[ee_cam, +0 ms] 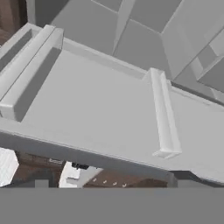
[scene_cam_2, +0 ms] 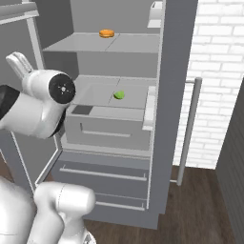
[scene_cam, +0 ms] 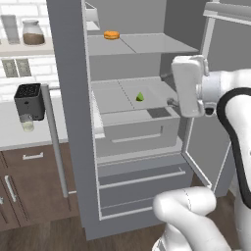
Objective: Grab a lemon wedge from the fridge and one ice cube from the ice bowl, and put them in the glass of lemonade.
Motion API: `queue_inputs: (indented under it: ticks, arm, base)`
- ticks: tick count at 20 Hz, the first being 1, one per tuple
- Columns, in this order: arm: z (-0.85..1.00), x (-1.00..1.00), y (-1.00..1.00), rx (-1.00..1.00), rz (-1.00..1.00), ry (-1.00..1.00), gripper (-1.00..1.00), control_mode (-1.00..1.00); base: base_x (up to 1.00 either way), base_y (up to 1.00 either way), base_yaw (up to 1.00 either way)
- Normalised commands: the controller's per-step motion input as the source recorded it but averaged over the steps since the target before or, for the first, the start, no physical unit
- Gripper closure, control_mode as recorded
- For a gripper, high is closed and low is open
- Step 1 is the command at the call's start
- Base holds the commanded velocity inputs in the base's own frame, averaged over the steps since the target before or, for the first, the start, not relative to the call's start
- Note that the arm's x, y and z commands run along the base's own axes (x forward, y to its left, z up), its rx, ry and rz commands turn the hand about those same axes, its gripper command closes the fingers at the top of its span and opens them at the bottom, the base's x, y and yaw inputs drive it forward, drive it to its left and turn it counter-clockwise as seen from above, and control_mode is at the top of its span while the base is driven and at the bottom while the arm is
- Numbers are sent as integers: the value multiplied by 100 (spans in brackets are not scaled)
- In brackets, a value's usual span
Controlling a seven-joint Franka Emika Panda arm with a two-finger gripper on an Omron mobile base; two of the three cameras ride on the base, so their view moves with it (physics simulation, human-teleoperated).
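Arm rises from the base, elbow bent low, forearm sweeping up and forward at about mid height. Wrist and hand block are level; end effector points away from the base cameras, fingertips just visible past the hand. Jaws spread wide, nothing gripped.

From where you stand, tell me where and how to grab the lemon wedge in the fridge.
Take the lemon wedge across its two sloping flanks, low near the base. It sits alone on the middle shelf with its point up, so a narrow pinch from above and the open front should suit. The shelf overhead leaves limited room, so tilt the end effector in from the door side rather than dropping straight down.
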Motion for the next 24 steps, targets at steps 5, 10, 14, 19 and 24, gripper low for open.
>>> queue_inputs:
  ticks: [5, 10, 14, 19, 24]
  arm:
    - [15, -18, -17, -48, -15, 40, -100, -100]
    - [-84, -96, 0, -41, -13, -6, -100, -100]
    - [-37, -56, -23, -28, 0, -6, -100, -100]
    - [0, -9, -40, -31, 3, 17, -100, -100]
    - [-2, -73, -41, -17, 9, 0, -100, -100]
  base:
    - [0, 0, 0]
    - [0, 0, 0]
    - [0, 0, 0]
    - [0, 0, 0]
    - [0, 0, 0]
